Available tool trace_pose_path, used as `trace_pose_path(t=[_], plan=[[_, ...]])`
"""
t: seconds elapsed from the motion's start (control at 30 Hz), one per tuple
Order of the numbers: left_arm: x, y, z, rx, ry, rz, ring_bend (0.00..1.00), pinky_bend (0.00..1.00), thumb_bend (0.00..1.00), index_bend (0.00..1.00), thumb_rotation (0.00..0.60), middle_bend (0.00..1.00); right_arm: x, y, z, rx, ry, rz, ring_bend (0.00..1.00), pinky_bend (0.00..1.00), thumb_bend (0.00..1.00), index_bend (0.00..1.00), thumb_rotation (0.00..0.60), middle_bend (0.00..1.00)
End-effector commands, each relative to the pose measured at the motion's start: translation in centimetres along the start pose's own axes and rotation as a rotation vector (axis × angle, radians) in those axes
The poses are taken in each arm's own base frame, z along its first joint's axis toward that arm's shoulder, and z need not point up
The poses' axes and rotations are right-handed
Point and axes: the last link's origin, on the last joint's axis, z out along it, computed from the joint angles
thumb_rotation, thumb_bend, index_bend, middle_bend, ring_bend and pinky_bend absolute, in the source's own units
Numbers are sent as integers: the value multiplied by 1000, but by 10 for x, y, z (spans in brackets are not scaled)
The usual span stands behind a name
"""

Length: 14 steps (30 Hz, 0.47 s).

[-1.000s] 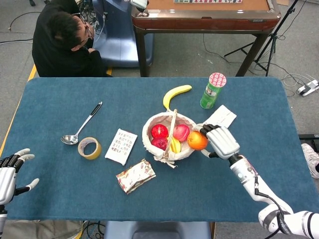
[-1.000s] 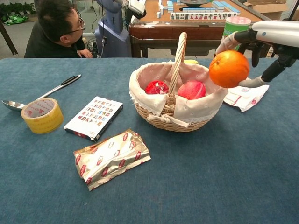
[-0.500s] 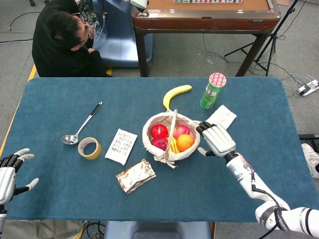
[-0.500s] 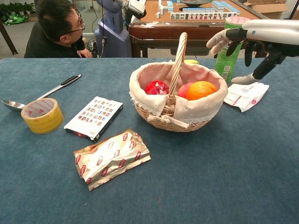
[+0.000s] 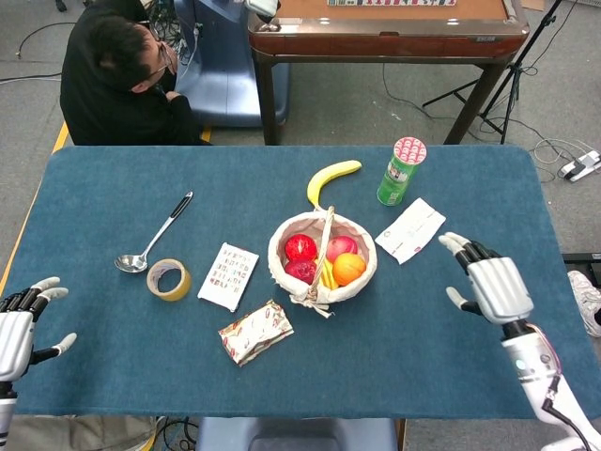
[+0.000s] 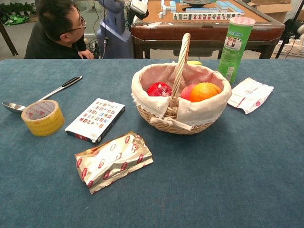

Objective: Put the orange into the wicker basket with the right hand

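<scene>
Now resting inside the wicker basket (image 5: 322, 259) near the table's (image 5: 113, 188) middle: the orange (image 5: 348, 269), on the basket's right side beside a pink apple (image 6: 188, 90), red fruit (image 5: 300, 248) on the other side of the handle. Hovering well apart toward the right edge, empty with fingers spread wide: right hand (image 5: 491, 285). At the near left corner, likewise empty and spread: left hand (image 5: 19, 324). Lying between basket and right hand: a white packet (image 5: 409, 229).

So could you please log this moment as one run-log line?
task: orange in basket, done | orange: in basket | right hand: open, clear of basket | left hand: open, idle
</scene>
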Motion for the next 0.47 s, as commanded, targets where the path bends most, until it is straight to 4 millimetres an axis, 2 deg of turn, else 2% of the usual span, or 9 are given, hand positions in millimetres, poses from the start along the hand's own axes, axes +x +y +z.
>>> trace_pose_path(t=[0.03,0.23,0.47], plan=[[-1,2,1,-2,-4,1,244,226,171,368,600,219,-3,22,-33,-54,25,-11,211,451,260,151,600,190],[-2,6,4,-14,-5,0,244,227,171,368,600,219,-7,35,-65,-111,61,-2,210,451,259,151,600,197],[-3,7,5,-18,-3,-3,244,226,171,368,600,218,-9,38,-75,-129,79,23,212,451,260,151,600,207]])
